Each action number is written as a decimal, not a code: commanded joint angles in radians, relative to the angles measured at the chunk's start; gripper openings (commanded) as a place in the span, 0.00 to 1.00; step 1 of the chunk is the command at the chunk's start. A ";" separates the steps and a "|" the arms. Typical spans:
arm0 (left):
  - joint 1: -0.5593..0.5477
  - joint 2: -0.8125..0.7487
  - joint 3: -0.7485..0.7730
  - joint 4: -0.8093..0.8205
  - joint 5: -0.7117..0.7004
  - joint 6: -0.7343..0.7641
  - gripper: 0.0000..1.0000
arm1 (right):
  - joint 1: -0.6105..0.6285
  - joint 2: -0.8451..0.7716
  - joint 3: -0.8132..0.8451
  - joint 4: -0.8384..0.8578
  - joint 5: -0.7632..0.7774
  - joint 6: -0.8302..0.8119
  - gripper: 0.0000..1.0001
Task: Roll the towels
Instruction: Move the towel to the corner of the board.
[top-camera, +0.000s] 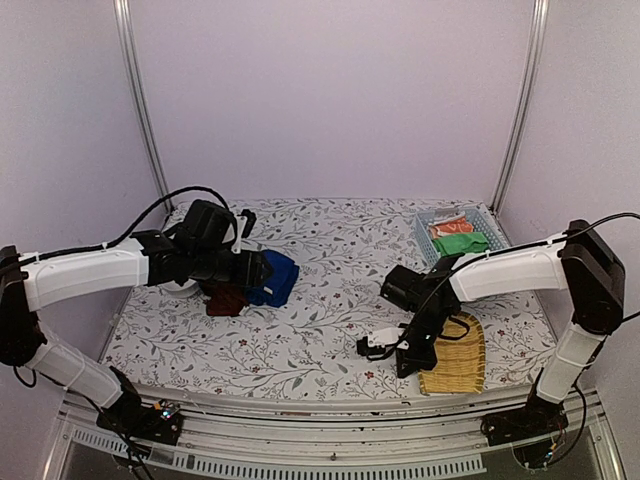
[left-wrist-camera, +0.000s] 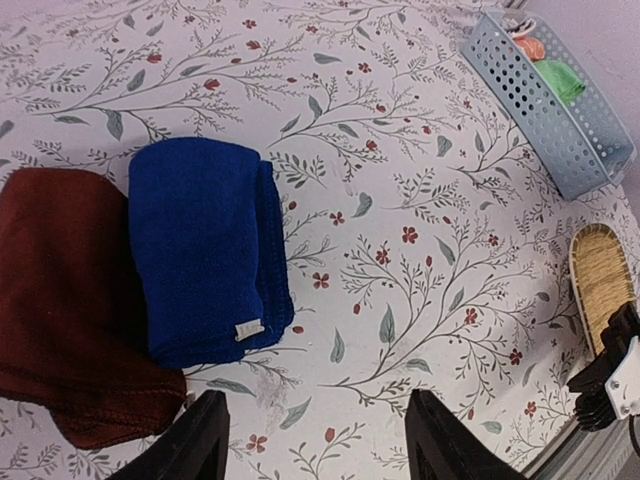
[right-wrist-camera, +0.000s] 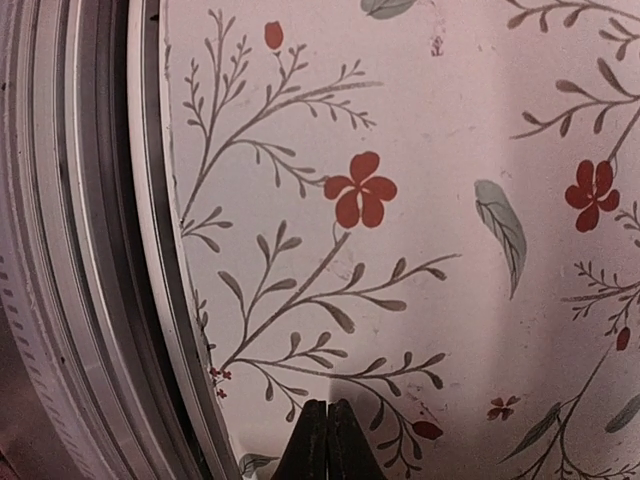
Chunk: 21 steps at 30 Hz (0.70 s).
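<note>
Risk sat mostly at the left of the table. There the brown towel and the blue towel lay folded flat side by side, edges meeting, and neither looked rolled yet. The left pincer hovered close by the blue towel's end, fingers apart with nothing between them.

Because the two cloths touched, a descent a little too far left would probably catch brown pile along with blue, and a roll begun that way would drag both. The blue towel was folded in layers, so pinching only the top one would likely open it out instead of turning it.

Farther right, the right pincer was pressed together on nothing, low by the table's front edge. I judged it too far off to pin the cloth, so the towel could slide. The mat and basket stood well apart from the towels.
</note>
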 joint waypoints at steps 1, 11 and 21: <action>-0.015 0.015 0.004 -0.011 -0.004 -0.006 0.63 | -0.025 -0.020 -0.040 -0.033 0.040 0.027 0.05; -0.017 0.066 0.087 -0.170 -0.102 0.007 0.63 | -0.109 -0.149 -0.154 -0.044 0.074 0.035 0.05; -0.014 0.023 0.052 -0.418 -0.233 -0.095 0.44 | -0.110 -0.219 -0.059 0.043 -0.191 0.003 0.22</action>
